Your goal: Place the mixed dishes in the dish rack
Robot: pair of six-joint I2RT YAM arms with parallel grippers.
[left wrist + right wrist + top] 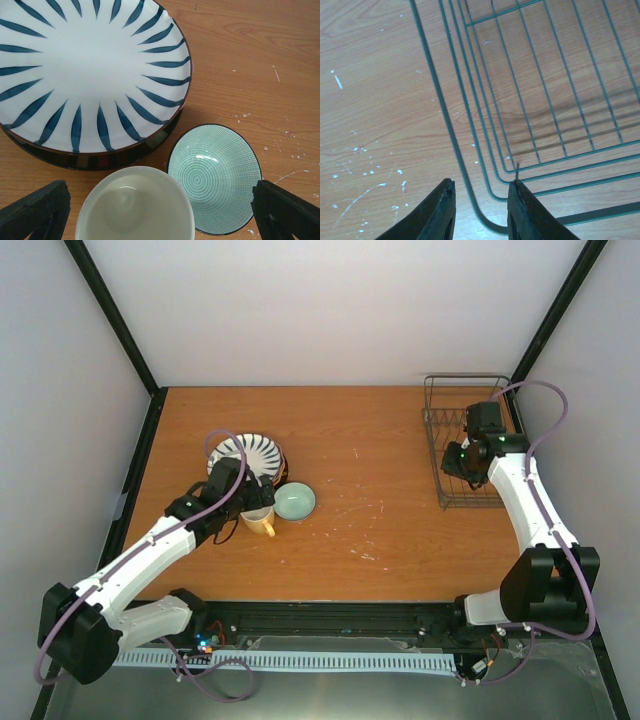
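The white plate with dark radial stripes (250,453) tops a stack at the table's left; in the left wrist view (85,70) a dark plate rim (125,159) shows under it. The pink and orange plates are hidden. The yellow mug (260,522), white inside (135,205), stands just in front, with the mint-green bowl (295,502) touching its right side (215,177). My left gripper (252,502) is open above the mug, its fingers (35,215) wide apart. My right gripper (481,210) is open, above the dish rack's (468,440) near-left corner wire (455,145).
The rack holds no dishes and stands at the far right by the black corner post (545,335). White scratches (365,505) mark the wooden table between the dishes and the rack. White walls enclose the table on three sides.
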